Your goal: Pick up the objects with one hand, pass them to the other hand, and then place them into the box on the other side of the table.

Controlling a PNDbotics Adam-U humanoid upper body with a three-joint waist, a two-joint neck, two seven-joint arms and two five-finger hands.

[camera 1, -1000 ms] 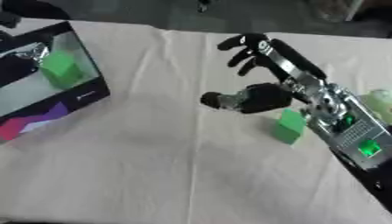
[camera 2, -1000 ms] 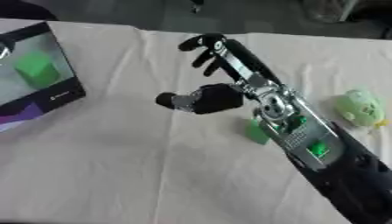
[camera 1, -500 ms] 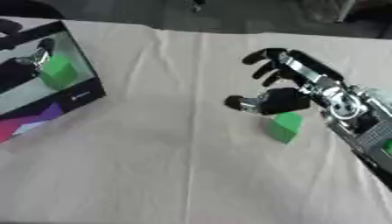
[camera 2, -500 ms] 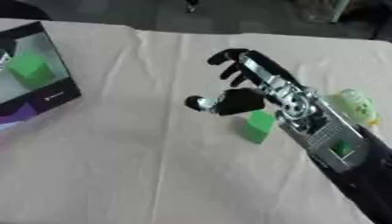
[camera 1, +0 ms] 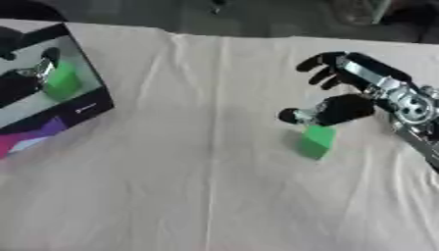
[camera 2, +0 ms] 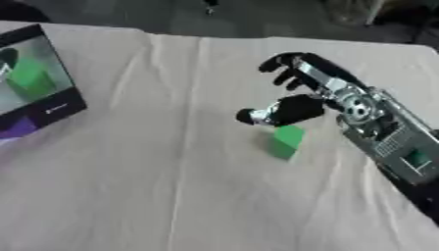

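A green block (camera 1: 315, 141) stands on the beige cloth right of the middle. My right hand (camera 1: 347, 107) hovers just above and behind it, open, fingers pointing left and the thumb tip over the block's top; nothing is held. At the far left lies a dark box (camera 1: 85, 105) with another green block (camera 1: 61, 81) inside it. A dark shape with a silver part, apparently my left hand (camera 1: 17, 88), hovers above the box near that block, cut off by the picture's edge.
The beige tablecloth (camera 1: 197, 186) covers the whole table, with creases running toward me. The table's far edge (camera 1: 240, 37) runs along the top, with dark floor beyond. My right forearm (camera 2: 386, 137) comes in from the lower right.
My right hand has drawn back to the right, from left of the green block to just above it. The block and the box have stayed in place.
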